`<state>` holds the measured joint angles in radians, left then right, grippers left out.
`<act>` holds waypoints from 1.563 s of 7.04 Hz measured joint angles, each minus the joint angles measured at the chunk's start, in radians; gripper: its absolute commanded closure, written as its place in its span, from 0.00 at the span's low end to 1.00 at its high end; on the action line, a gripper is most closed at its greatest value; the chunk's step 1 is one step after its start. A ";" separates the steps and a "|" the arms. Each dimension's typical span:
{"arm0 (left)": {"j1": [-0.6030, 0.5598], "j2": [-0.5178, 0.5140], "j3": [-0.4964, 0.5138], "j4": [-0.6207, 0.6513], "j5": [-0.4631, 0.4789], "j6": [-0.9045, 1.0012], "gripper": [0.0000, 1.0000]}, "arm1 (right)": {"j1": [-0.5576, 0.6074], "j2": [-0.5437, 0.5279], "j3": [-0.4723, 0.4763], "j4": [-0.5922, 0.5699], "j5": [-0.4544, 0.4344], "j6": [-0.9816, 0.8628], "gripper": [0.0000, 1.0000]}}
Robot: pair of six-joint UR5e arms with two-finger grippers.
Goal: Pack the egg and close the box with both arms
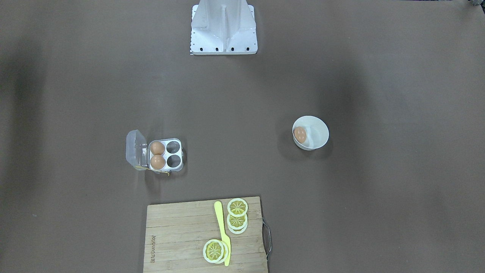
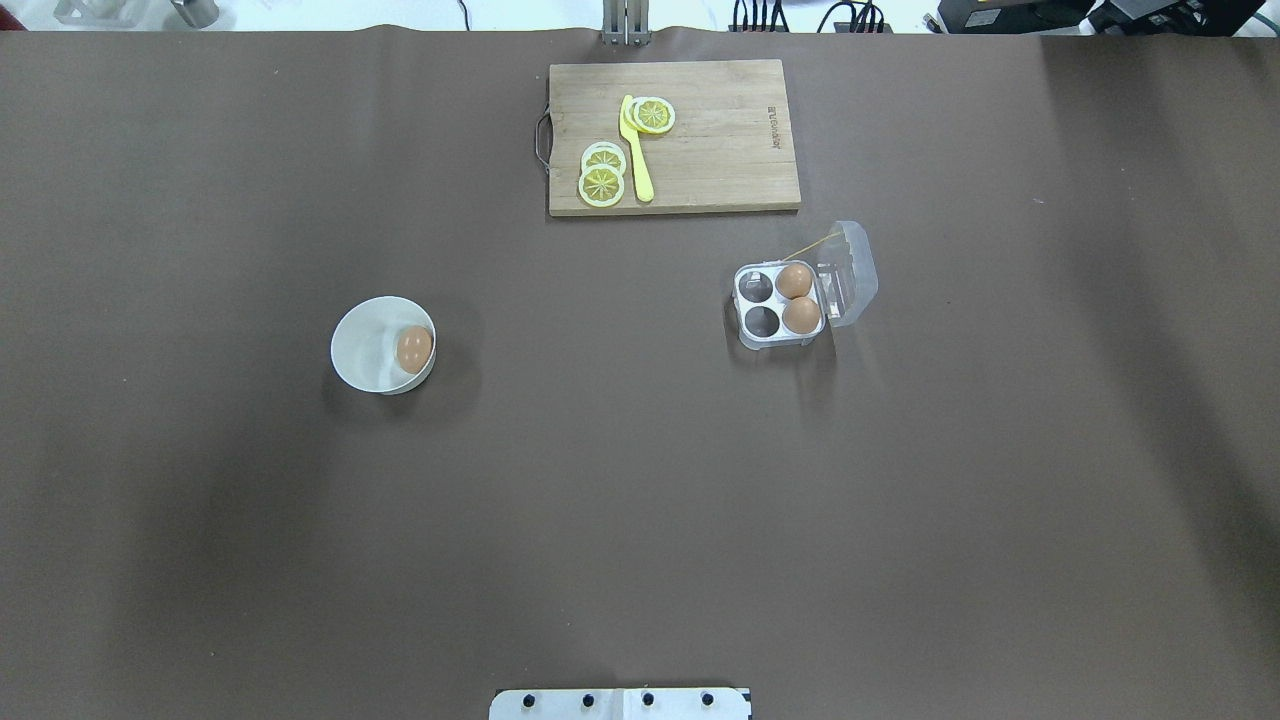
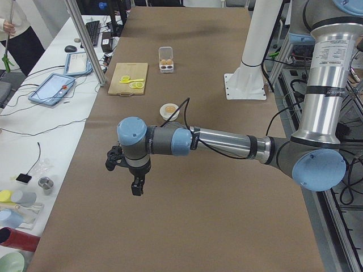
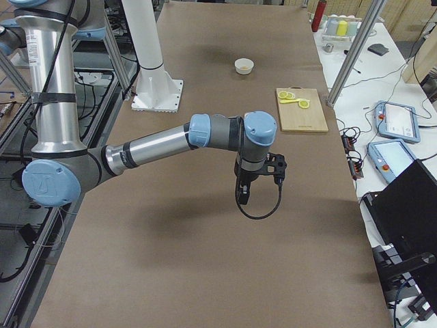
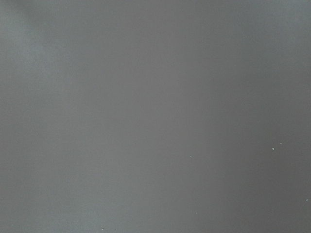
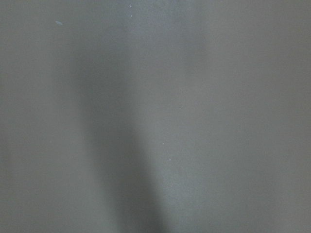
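The egg (image 2: pixel 413 349) lies in a white bowl (image 2: pixel 365 345) on the table's left half; it also shows in the front view (image 1: pixel 300 135). The clear box (image 2: pixel 779 340) stands on the right half with its lid (image 2: pixel 850 272) open and two brown eggs in the cells beside the lid; two cells are empty. My left gripper (image 3: pixel 136 184) and right gripper (image 4: pixel 242 195) hang above bare table near its ends, far from both. They show only in the side views, so I cannot tell whether they are open or shut. Both wrist views show only brown table.
A wooden cutting board (image 2: pixel 700 170) with lemon slices (image 2: pixel 602 185) and a yellow knife (image 2: pixel 636 150) lies at the far edge between bowl and box. The robot's white base (image 1: pixel 223 26) stands at the near edge. Operators' tables with tablets (image 3: pixel 54 88) flank the far side.
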<state>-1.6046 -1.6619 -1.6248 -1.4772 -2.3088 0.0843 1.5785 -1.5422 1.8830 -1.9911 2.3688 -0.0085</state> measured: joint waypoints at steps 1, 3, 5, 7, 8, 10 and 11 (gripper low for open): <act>0.000 0.000 0.002 0.000 0.000 0.000 0.02 | 0.000 0.000 0.000 0.000 0.001 0.000 0.00; 0.000 -0.001 0.006 0.000 0.000 0.000 0.02 | 0.000 -0.001 0.003 0.000 0.004 0.000 0.00; 0.000 -0.005 0.012 0.000 0.000 0.000 0.02 | 0.000 -0.001 0.012 -0.001 0.007 0.000 0.00; 0.015 -0.014 0.008 0.000 0.000 -0.002 0.02 | 0.000 -0.001 0.015 -0.001 0.007 0.001 0.00; 0.025 -0.024 0.003 0.001 -0.001 -0.004 0.02 | 0.000 -0.001 0.017 -0.001 0.008 0.009 0.00; 0.060 -0.076 0.008 0.000 0.020 -0.003 0.02 | 0.000 -0.002 0.036 -0.001 0.008 0.037 0.00; 0.079 -0.112 0.013 -0.014 0.053 -0.008 0.02 | 0.000 -0.002 0.047 -0.002 0.008 0.043 0.00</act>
<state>-1.5258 -1.7739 -1.6120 -1.4908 -2.2560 0.0768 1.5785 -1.5445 1.9302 -1.9928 2.3769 0.0349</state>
